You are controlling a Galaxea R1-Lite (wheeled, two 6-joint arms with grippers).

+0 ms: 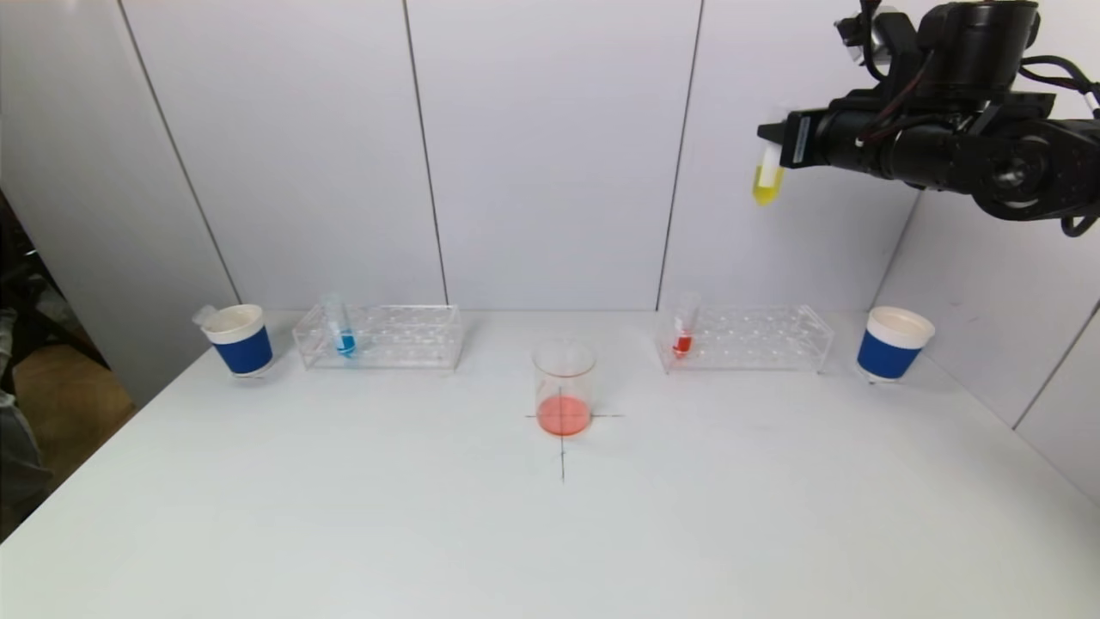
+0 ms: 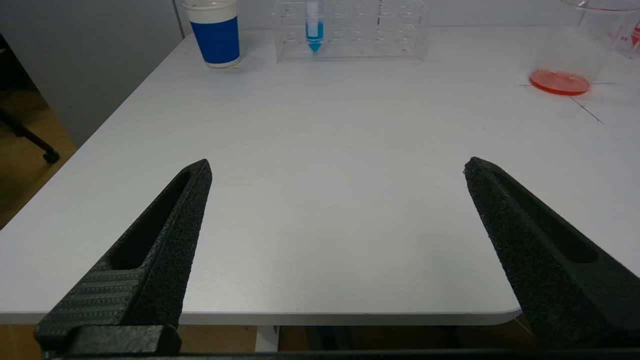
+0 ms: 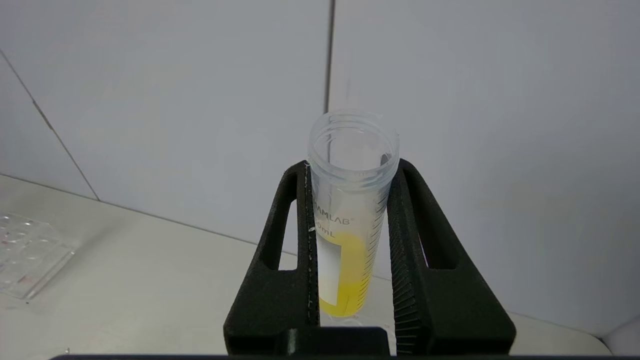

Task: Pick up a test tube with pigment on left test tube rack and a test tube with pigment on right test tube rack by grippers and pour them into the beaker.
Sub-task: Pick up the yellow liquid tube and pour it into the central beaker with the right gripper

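Right tool (image 3: 350, 210): raised high above right rack (image 1: 744, 339), pinching upright yellow tube (image 1: 766, 174). Left tool (image 2: 337, 170): spread wide, held low over desk (image 2: 320, 200) near edge. Beaker (image 1: 564, 389): desk centre, orange liquid inside. Blue tube (image 1: 337, 327): stood in left rack (image 1: 380, 336). Red tube (image 1: 685, 325): stood in right rack.

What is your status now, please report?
Right gripper shut on yellow tube, raised high. Left gripper open, empty, low over the table. Beaker unobstructed.
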